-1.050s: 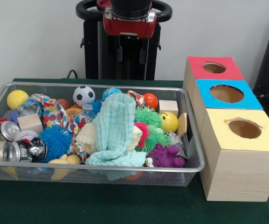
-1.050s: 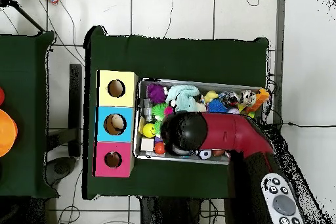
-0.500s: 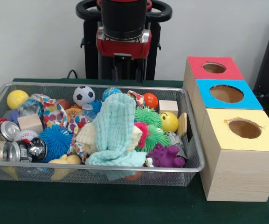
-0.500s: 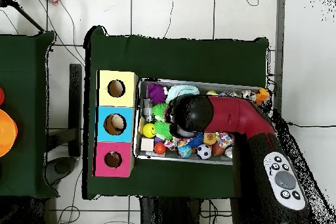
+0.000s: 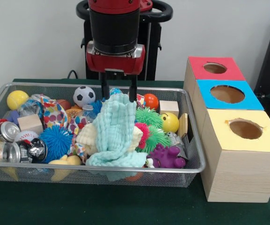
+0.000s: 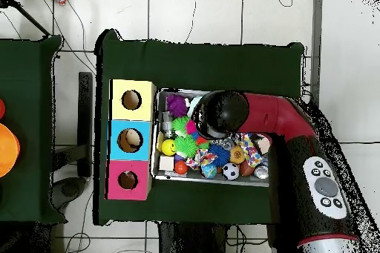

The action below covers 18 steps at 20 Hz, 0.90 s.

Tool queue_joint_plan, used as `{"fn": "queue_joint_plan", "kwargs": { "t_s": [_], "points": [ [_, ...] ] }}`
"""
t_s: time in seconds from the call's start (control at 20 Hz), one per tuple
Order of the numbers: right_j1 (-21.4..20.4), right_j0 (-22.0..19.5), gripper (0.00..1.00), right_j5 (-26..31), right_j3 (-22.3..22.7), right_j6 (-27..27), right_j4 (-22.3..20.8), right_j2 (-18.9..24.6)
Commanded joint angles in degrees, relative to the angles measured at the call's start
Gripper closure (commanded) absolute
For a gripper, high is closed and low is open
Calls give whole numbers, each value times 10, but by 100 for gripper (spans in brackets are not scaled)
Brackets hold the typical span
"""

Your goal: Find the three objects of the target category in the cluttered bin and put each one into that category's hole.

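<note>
Front view: hand [image 5: 119, 93] spread wide, fingertips straddling top of mint cloth [image 5: 116, 131] in bin [image 5: 191, 140].

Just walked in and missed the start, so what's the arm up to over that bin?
The gripper hangs open just over the top of the mint green cloth heaped in the wire bin of toys. It holds nothing. The three boxes with holes stand beside the bin.
</note>
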Motion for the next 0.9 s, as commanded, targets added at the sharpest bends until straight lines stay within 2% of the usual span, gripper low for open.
{"fn": "queue_joint_plan", "kwargs": {
  "t_s": [0.05, 0.45, 0.9],
  "points": [
    [29, -6, 0, -21, -45, -1, -5, 18],
    [69, -18, 0, -65, -68, -25, -21, 27],
    [101, -35, 0, -77, -93, -76, -43, 33]
  ]
}}
